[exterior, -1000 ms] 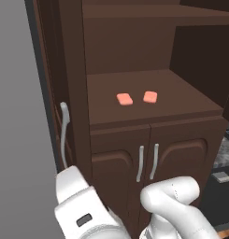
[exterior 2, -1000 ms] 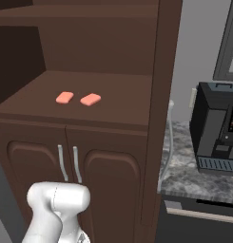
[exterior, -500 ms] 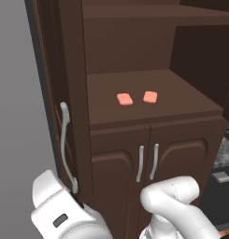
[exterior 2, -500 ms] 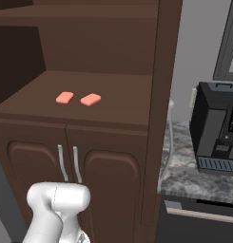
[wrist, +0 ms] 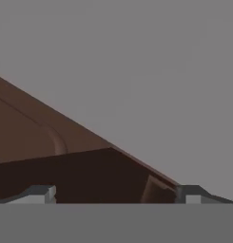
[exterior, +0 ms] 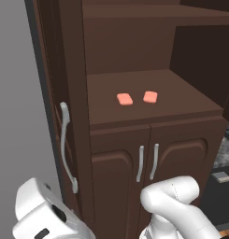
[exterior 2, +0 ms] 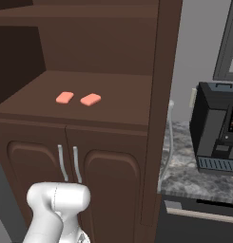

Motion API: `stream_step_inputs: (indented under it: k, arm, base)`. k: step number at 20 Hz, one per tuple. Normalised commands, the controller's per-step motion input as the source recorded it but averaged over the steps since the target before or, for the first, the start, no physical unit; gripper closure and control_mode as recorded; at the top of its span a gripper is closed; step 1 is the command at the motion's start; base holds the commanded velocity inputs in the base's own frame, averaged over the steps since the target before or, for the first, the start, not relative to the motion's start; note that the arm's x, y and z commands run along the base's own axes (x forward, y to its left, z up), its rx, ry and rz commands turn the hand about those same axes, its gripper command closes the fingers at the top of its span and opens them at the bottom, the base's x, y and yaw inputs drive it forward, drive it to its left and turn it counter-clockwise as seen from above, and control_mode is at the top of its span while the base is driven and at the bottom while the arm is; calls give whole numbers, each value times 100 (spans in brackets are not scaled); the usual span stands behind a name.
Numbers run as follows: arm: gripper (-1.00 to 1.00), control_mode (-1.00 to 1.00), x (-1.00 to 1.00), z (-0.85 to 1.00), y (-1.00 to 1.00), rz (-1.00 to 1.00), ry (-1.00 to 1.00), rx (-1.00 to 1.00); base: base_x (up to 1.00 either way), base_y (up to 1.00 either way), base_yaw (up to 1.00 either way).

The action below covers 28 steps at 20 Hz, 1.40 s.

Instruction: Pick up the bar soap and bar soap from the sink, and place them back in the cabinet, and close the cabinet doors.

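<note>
Two salmon-orange bar soaps lie side by side on the open cabinet's shelf (exterior: 181, 88): one bar soap (exterior: 125, 99) to the left, the other bar soap (exterior: 150, 96) to the right; the same two bar soaps (exterior 2: 64, 97) (exterior 2: 90, 99) also appear from the right side. Both tall cabinet doors stand open and edge-on, the left door (exterior: 48, 93) with its long silver handle (exterior: 64, 144), the right door (exterior 2: 160, 95) likewise. My gripper (wrist: 115, 197) is open, fingertips (wrist: 39, 193) wide apart, facing a brown door panel (wrist: 27, 137). The white wrist (exterior: 41, 214) sits low beside the left door. The sink is out of view.
Below the shelf are two shorter arched-panel doors (exterior: 176, 163) with small silver handles (exterior: 146, 161). A grey wall (exterior: 17, 93) stands left of the cabinet. A black coffee machine (exterior 2: 215, 128) sits on the speckled stone counter (exterior 2: 189, 175) to the right.
My hand has swung left and lower in the left base view, ending beside the open left door. The soaps and both doors have not moved.
</note>
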Motion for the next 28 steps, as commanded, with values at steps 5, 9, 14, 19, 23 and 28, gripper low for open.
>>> stream_step_inputs:
  k: [5, 9, 14, 19, 23, 28]
  arm:
    - [-100, -100, 35, -1, 0, 0, -7, 0]
    - [-100, -100, 33, -11, 9, 0, -4, 0]
    - [-100, -100, 34, -10, 9, 0, -3, 0]
    - [-100, -100, 19, 0, 0, 0, -1, 0]
    - [-100, -100, 15, 0, -10, -2, -3, 0]
    - [-100, -100, 9, 0, -44, -9, -2, 0]
  base:
    - [0, 0, 0]
    - [0, 0, 0]
    - [0, 0, 0]
    - [0, 0, 0]
    - [0, 0, 0]
    - [0, 0, 0]
